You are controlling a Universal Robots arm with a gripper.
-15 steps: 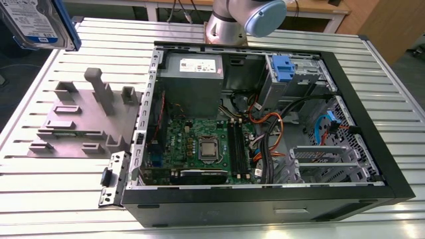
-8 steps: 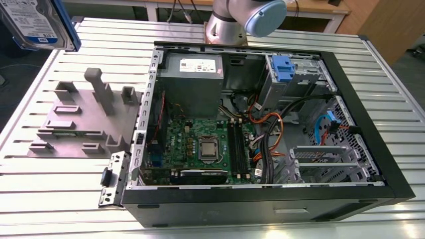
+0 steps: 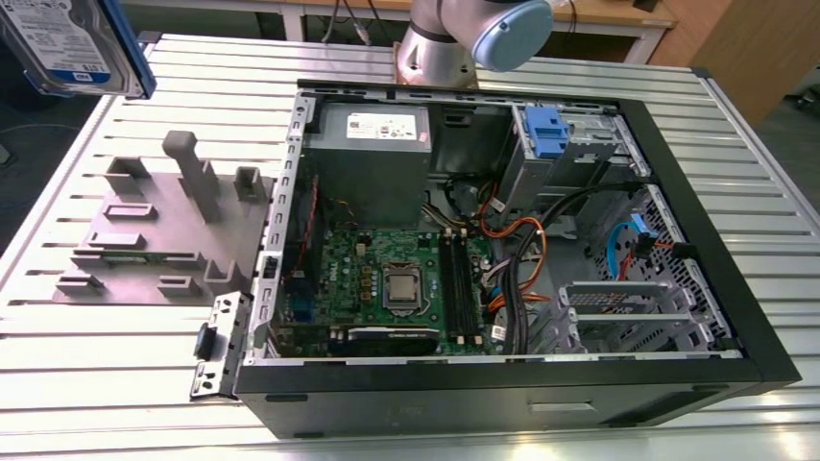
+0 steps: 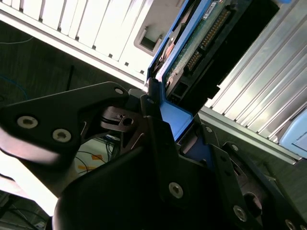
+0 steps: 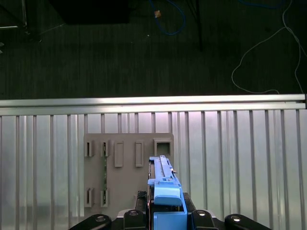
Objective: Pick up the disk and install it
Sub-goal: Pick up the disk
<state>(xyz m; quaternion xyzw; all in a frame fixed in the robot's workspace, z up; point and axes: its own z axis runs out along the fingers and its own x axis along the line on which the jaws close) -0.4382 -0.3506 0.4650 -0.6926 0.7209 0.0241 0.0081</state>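
— Disk [image 3: 71, 43]: where was it?
— Aloft above the table's [image 3: 103, 384] far corner on the exterior view's left, beyond the grey fixture plate [image 3: 141, 240]. Your gripper [image 5: 166, 213] had its fingers clamped on it.
— Step?
— Pickup done, install not, I'd judge. The case's [image 3: 513, 394] drive cage [image 3: 596, 144] lay well apart; you'd need the disk squared to it.
— Pose?
— Wrist raised, looking down on the plate.

— Is any lettering reading clearly?
— None. The disk [image 3: 80, 53] is showing a white-and-blue label [image 3: 54, 34], and the grey power supply [image 3: 372, 178] is carrying a white sticker [image 3: 384, 123]; the print on both is too small to tell.
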